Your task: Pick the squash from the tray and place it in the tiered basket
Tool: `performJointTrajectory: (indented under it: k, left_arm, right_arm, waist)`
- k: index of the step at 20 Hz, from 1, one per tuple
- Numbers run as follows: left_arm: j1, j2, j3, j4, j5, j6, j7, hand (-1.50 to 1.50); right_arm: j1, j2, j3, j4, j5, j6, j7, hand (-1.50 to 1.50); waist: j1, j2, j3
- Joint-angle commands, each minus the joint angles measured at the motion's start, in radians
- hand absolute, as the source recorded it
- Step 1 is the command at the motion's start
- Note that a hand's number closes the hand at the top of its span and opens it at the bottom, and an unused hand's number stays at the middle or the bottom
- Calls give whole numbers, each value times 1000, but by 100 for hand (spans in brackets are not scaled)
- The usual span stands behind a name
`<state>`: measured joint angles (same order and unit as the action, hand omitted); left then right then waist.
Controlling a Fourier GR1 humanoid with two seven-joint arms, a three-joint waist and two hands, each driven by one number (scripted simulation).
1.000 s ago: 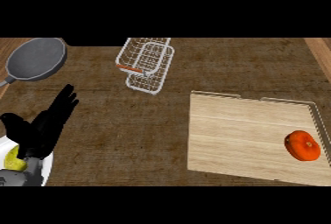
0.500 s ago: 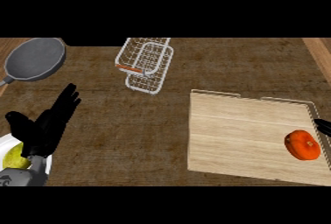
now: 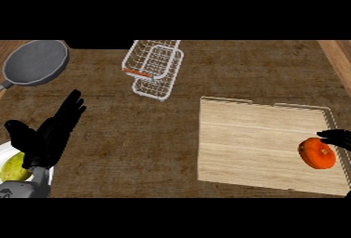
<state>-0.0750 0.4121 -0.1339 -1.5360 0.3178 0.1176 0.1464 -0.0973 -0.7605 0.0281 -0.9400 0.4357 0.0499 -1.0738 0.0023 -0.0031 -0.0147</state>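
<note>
An orange squash [image 3: 316, 153] lies on the light wooden tray [image 3: 254, 144], close to the tray's right edge. At the view's right border only some black fingers of my right hand [image 3: 337, 138] show, just above and to the right of the squash; contact cannot be made out. The white wire tiered basket [image 3: 153, 68] stands at the counter's back, left of centre. At the lower left my left hand [image 3: 48, 135] rests open with its fingers pointing up, holding nothing.
A dark grey frying pan [image 3: 34, 62] sits at the back left corner. A white plate [image 3: 42, 175] with a yellow-green fruit [image 3: 14, 168] shows at the lower left edge, partly behind my left forearm. Brown counter [image 3: 137, 139] lies between basket and tray.
My right hand has come into view at the right edge and moved in toward the squash. The left hand and the squash have stayed in place.
</note>
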Motion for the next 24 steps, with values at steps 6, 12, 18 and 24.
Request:
performJointTrajectory:
  k: [6, 12, 18, 24]
  left_arm:
    - [-1, 16, 40, -39, 13, -30, 38, 0]
    - [17, -8, 23, -21, -23, -23, 17, 0]
    - [12, 0, 32, -61, -17, -21, 48, 0]
    - [-3, -28, -2, -11, -45, -27, 20, 0]
  right_arm:
    - [-36, 48, 60, 64, 121, -140, -140, 150]
    - [-10, 59, -1, 15, 79, -189, -165, 150]
    - [-64, 154, 1, -31, 181, -275, 330, 150]
    - [-229, 201, -24, -39, 304, -299, 827, 150]
  waist:
    - [10, 4, 17]
    - [-1, 3, 17]
    - [15, 2, 13]
    - [26, 5, 10]
